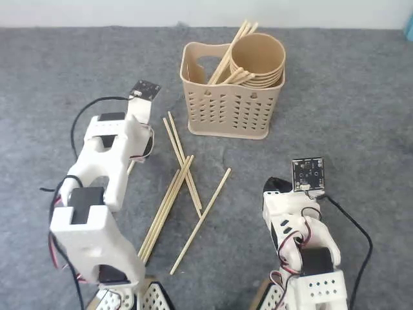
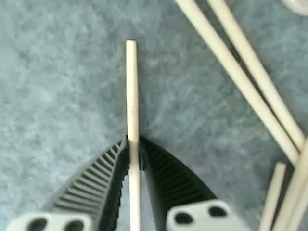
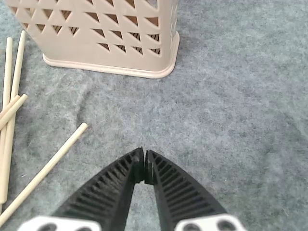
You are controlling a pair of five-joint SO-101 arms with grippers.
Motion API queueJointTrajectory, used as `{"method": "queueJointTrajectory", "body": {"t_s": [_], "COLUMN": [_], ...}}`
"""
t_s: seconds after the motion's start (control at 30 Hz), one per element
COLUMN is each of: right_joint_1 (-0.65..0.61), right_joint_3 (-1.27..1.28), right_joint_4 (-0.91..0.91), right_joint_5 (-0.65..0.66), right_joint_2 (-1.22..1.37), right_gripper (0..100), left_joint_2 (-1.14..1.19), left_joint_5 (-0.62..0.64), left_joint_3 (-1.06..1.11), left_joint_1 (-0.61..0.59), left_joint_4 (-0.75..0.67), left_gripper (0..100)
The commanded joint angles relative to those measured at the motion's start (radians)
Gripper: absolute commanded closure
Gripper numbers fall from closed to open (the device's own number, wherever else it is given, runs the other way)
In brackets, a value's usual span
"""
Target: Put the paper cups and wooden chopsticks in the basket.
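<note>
One pale, straight chopstick (image 2: 131,91) is gripped by the left claw (image 2: 134,143); the right claw (image 3: 145,161) is pinched closed, empty. Tan cups (image 1: 259,55) are nested in the basket (image 1: 226,113) at twelve o'clock.

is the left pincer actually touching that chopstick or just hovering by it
Touching. The left wrist view shows the left pincer clamped on the chopstick, a ribbed finger pressed against each side of the stick with no gap.

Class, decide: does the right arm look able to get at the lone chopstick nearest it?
Probably yes: the right gripper is empty and shut, and only bare carpet lies between it and the chopstick.
</note>
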Motion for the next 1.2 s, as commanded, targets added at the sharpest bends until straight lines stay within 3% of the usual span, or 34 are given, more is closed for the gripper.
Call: {"method": "queueJointTrajectory", "body": {"t_s": [0.0,0.13,0.23,0.4,0.5,0.6,0.93,1.17], "right_joint_1": [-0.002,-0.002,-0.013,-0.085,-0.127,-0.174,-0.303,-0.321], "right_joint_3": [0.015,0.015,0.000,-0.046,-0.048,-0.057,-0.143,-0.365], "right_joint_4": [0.008,0.010,0.053,0.163,0.166,0.159,0.110,-0.002], "right_joint_5": [0.011,0.009,0.009,0.005,-0.104,-0.178,-0.238,-0.282], "right_joint_2": [-0.033,-0.033,-0.035,-0.035,-0.035,-0.035,0.033,0.455], "right_gripper": [97.9,97.9,97.9,97.9,98.0,98.0,98.0,97.6], "left_joint_2": [-0.072,-0.249,-0.420,-0.690,-0.825,-0.939,-1.108,-1.166], "left_joint_5": [0.002,0.003,0.003,0.109,0.186,0.236,0.278,0.273], "left_joint_3": [-0.013,0.010,0.122,0.515,0.740,0.880,1.006,1.096], "left_joint_1": [-0.008,-0.008,-0.002,0.003,0.002,-0.006,-0.006,-0.006], "left_joint_4": [0.074,0.101,0.015,-0.387,-0.623,-0.758,-0.781,-0.902], "left_gripper": [99,99,99,99,99,99,99,99]}}
